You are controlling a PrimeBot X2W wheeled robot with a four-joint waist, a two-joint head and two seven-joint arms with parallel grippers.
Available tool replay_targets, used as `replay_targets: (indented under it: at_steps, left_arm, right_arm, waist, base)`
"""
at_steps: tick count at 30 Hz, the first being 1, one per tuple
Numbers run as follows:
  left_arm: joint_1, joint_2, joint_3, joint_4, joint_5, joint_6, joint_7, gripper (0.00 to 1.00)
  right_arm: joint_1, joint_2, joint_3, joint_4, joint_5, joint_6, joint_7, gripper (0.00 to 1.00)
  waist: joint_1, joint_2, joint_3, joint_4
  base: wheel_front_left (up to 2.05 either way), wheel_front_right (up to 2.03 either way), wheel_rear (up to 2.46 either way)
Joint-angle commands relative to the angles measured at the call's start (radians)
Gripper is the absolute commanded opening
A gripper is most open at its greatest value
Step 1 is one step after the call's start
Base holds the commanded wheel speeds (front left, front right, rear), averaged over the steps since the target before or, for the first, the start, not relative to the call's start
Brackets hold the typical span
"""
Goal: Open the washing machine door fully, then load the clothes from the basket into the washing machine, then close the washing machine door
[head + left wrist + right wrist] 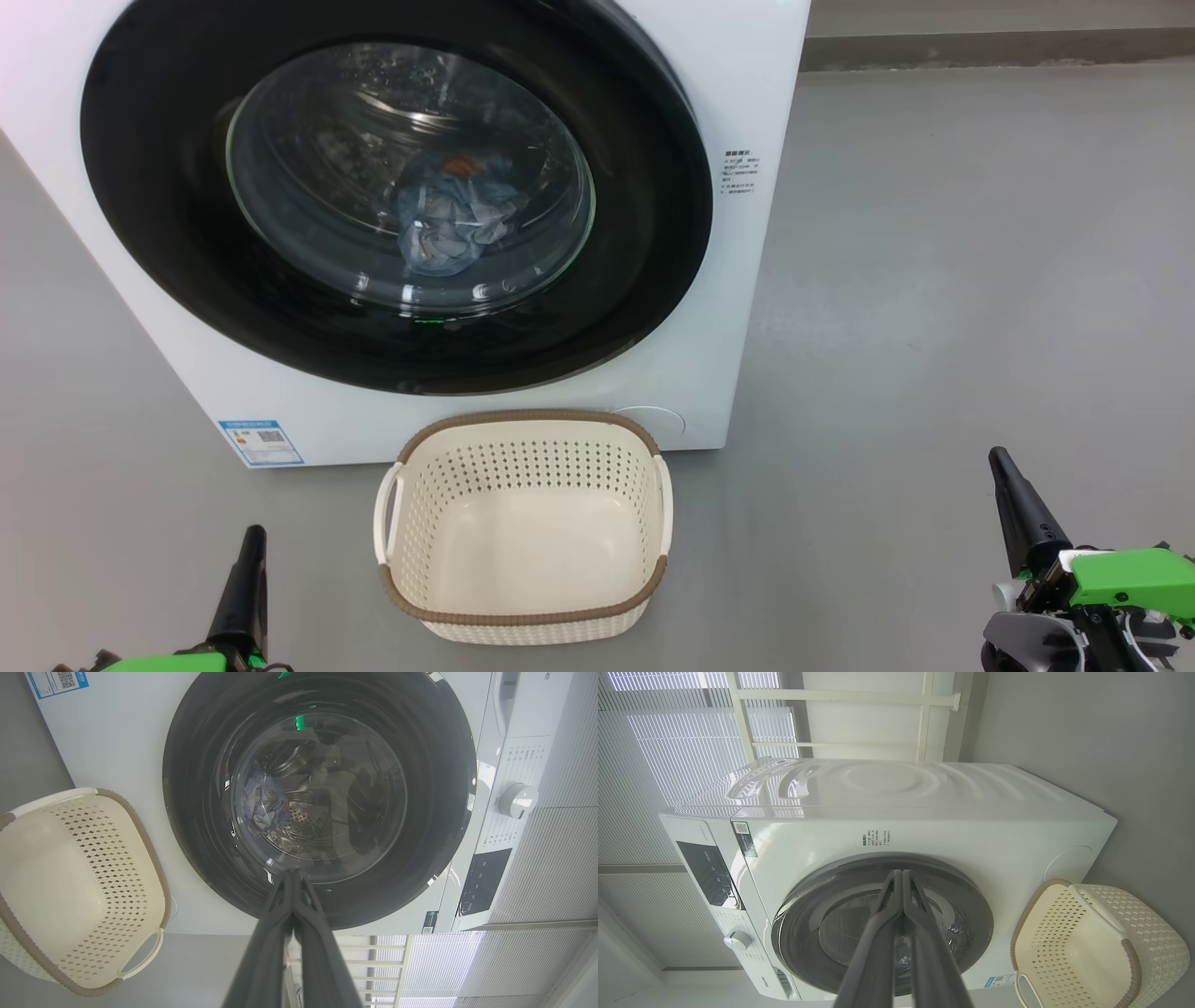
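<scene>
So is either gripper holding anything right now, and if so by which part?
Nothing. The left gripper and the right gripper are both shut and empty, apart from the basket.

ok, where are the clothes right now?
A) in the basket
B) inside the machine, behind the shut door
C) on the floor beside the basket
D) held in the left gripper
B: the clothes show as a bluish bundle through the glass of the closed washing machine door, and the basket in front of the machine is empty.
</scene>
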Motion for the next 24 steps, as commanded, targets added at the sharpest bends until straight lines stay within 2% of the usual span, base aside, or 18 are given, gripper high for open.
replay_targets:
  at_steps: [1,24]
  left_arm:
    - [-0.046,0.009,0.033,-0.031,-0.007,-0.003,0.007,0.00]
    - [-0.046,0.009,0.033,-0.031,-0.007,-0.003,0.007,0.00]
  right_arm:
    - [-0.041,-0.010,0.018,-0.030,0.002,0.002,0.004,0.00]
    - [-0.041,-0.010,0.018,-0.030,0.002,0.002,0.004,0.00]
  waist:
    - [0.0000,-0.0001,0.000,0.000]
    - [0.0000,-0.0001,0.000,0.000]
  base:
    - [0.00,0.00,0.00]
    - [0.00,0.00,0.00]
